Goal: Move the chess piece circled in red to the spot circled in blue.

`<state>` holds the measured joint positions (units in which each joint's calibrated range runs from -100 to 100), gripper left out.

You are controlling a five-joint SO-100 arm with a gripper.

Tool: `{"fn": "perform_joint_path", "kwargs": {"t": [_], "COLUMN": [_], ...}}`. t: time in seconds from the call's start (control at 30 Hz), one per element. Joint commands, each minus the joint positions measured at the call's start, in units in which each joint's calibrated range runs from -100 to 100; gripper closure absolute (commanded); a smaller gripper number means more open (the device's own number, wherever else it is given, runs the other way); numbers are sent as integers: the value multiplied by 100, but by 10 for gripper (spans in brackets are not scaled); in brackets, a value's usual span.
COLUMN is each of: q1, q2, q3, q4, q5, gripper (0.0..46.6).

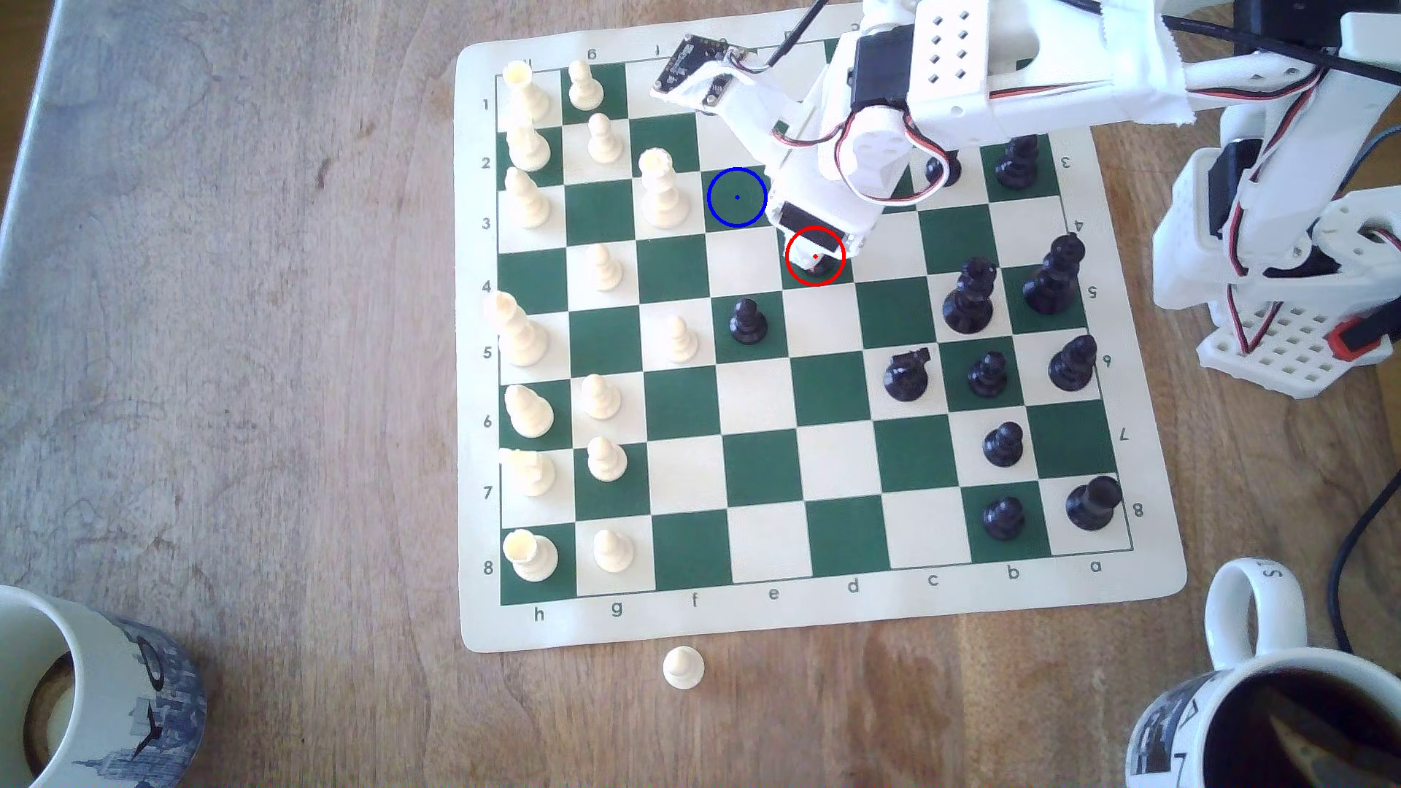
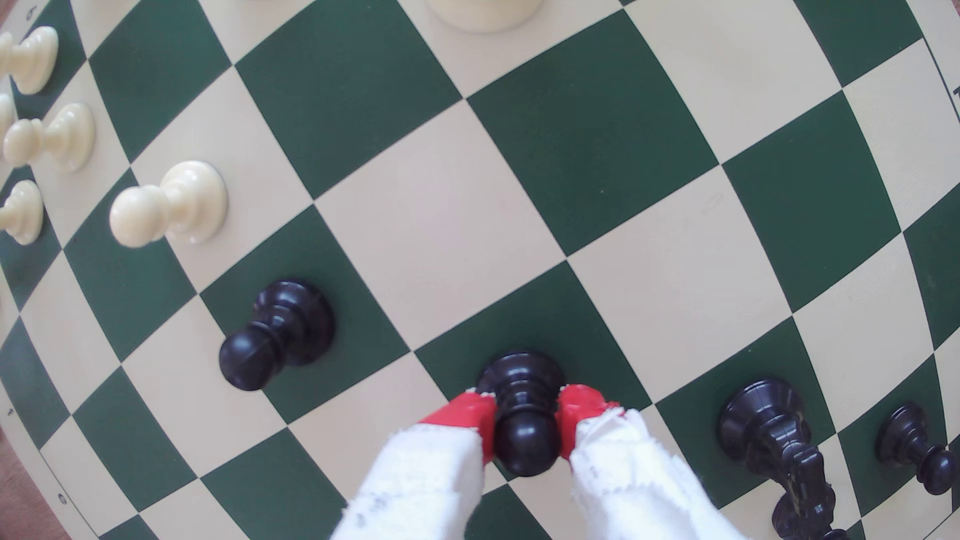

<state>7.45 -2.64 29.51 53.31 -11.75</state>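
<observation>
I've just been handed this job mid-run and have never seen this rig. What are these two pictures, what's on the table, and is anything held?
The white machine is a small robot arm with a two-fingered gripper. One picture looks down on the table from a camera off the arm; the other comes from a camera on the arm's wrist, looking past its red fingertips. A green-and-cream chessboard carries cream and black pieces. The fingertips sit on either side of a black pawn, the piece ringed red; whether it has left its square I cannot tell. The blue ring marks the target green square. Two mugs and a stray cream pawn lie off the board.
</observation>
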Motion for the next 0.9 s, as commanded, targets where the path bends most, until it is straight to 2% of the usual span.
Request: {"fn": "perform_joint_path", "kwargs": {"t": [0.0, 0.23, 0.4, 0.7, 0.87], "q1": [-21, -14, -6, 268, 464], "q2": [-560, -908, -916, 383, 858], "q3": [-539, -666, -1228, -2670, -2924], "q4": [247, 517, 918, 967, 804], "q5": [-5, -5, -10, 39, 73], "gripper": [458, 464, 464, 464, 464]}}
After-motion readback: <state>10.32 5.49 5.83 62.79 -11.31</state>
